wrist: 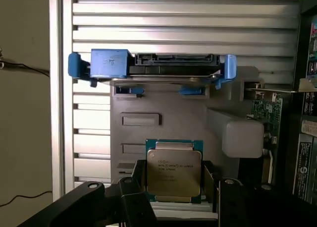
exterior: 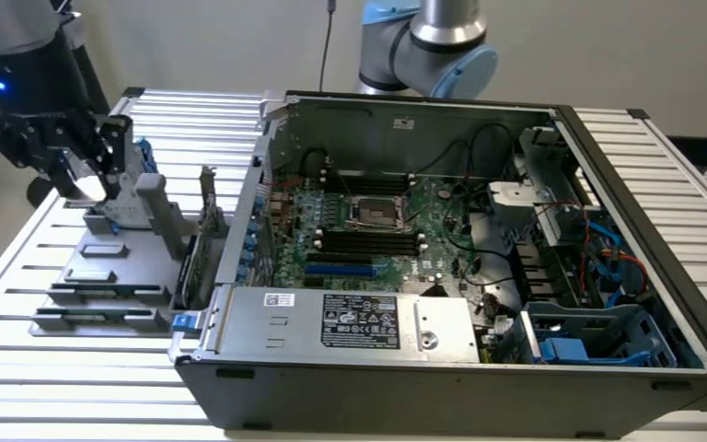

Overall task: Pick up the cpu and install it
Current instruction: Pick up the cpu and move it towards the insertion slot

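1. Exterior view: the gripper [exterior: 84,193] hangs at about 10 o'clock in the frame, above the grey parts tray [exterior: 84,276] on the slatted table [exterior: 84,387].
2. Exterior view: a pale plate, the cpu [exterior: 81,180], sits between the claw's jaws, clear of the tray below.
3. Exterior view: the open computer case [exterior: 452,115] lies at 3 o'clock from the tray. Its motherboard [exterior: 440,239] is exposed, and the processor socket [exterior: 372,214] is near the board's middle.
4. Exterior view: the arm [exterior: 434,46] rises behind the case at 12 o'clock.
5. Wrist view: the jaws stand wide, and the 2 dark fingers [wrist: 139,180] press against opposite edges of the cpu [wrist: 173,170]. Its silver top faces the camera.
6. Wrist view: beyond the chip lie the grey tray [wrist: 188,123] and a hard drive in a blue frame [wrist: 158,68].
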`<state>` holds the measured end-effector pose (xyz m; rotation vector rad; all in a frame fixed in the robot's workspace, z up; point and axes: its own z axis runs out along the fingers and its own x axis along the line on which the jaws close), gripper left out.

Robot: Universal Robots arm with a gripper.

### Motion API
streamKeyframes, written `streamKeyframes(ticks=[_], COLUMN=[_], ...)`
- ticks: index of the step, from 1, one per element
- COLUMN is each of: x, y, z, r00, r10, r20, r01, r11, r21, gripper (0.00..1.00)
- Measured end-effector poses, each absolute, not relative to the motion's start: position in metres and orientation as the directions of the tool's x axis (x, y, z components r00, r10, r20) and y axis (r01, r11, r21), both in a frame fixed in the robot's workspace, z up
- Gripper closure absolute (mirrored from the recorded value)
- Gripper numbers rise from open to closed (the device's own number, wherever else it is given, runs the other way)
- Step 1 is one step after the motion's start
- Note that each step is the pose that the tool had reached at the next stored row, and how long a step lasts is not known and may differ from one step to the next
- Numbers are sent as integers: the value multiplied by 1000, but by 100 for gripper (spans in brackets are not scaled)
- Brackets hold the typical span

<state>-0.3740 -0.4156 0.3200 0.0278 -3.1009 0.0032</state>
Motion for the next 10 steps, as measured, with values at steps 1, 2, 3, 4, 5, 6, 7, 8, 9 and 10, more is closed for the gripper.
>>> streamKeyframes(ticks=[1,2,3,4,5,6,7,8,9,10], x=[-370,-366,-361,-357,-352,-347,-343,-338,-334,-329], y=[-416,-416,-416,-416,-416,-416,-416,-416,-416,-416], z=[325,329,334,338,343,347,352,356,359,361], r00=[-999,-999,-999,-999,-999,-999,-999,-999,-999,-999], r10=[-18,-18,-18,-18,-18,-18,-18,-18,-18,-18], r20=[41,41,41,42,42,43,43,44,44,45], r01=[-18,-18,-18,-18,-18,-18,-18,-18,-18,-18], r11=[1000,1000,1000,1000,1000,1000,1000,1000,1000,1000], r21=[-2,-1,-1,0,1,1,2,3,4,4], gripper=[45,45,45,45,45,45,45,45,45,45])
